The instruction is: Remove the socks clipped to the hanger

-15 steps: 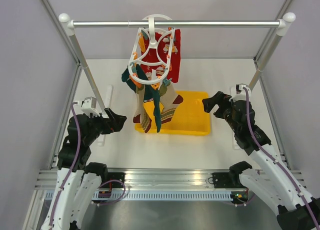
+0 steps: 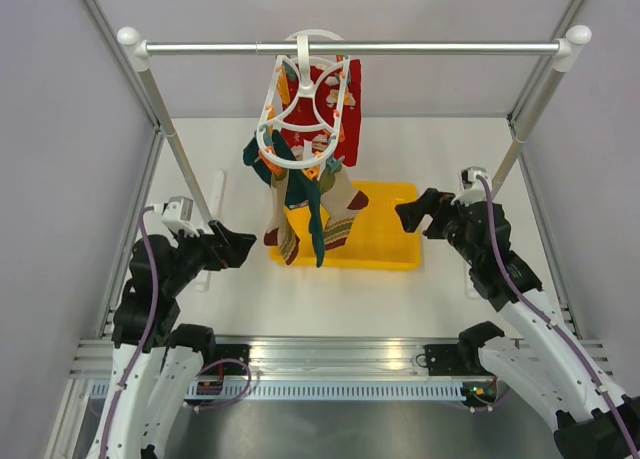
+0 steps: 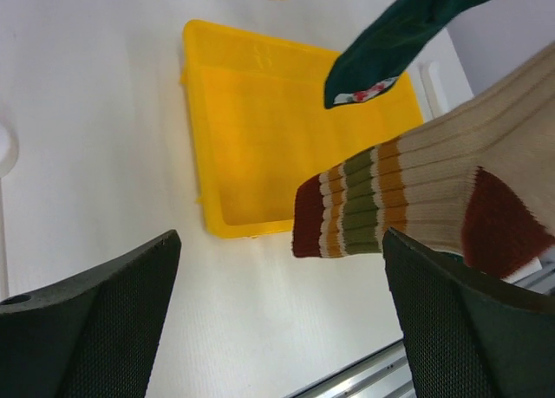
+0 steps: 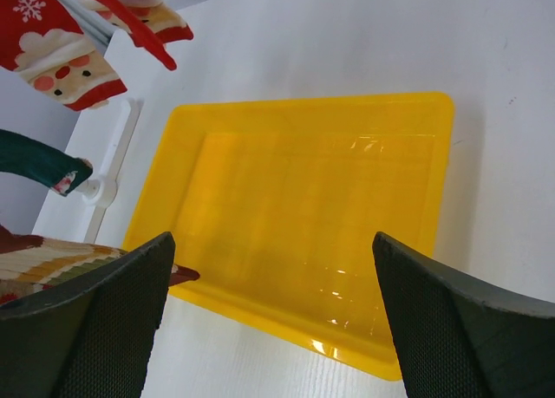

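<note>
- White table [image 2: 440,159] sits between pale walls [image 2: 60,129] on either side.
- On the left gripper [image 2: 238,247], the fingers [image 3: 95,320] are spread wide with nothing between the pads. It points right, toward the hanging socks [image 2: 300,219].
- From the left wrist, the banded cuff of a striped sock [image 3: 416,207], beige with brown, orange and green rings, hangs in the gap ahead of the fingers. It is closer to the right-hand finger, and whether it touches that finger cannot be told.
- From overhead, a strip of bare table shows between this gripper and the sock, so the two are near but apart.
- A teal sock [image 3: 399,34] dangles higher and farther out in the left wrist view.
- On the right gripper [image 2: 408,214], the fingers [image 4: 468,329] are also wide apart and hold nothing.
- This gripper sits at the right end of a yellow tray [image 2: 385,234], well apart from the socks.
- From the right wrist, the socks show only at the far left edge, among them a red sock [image 4: 61,60] with a Santa print.
- All the socks are clipped to the hanger [image 2: 303,74], and the lowest ones trail over the left end of the tray.
- That white oval hanger is hooked on a metal rail [image 2: 420,48] across the back.
</note>
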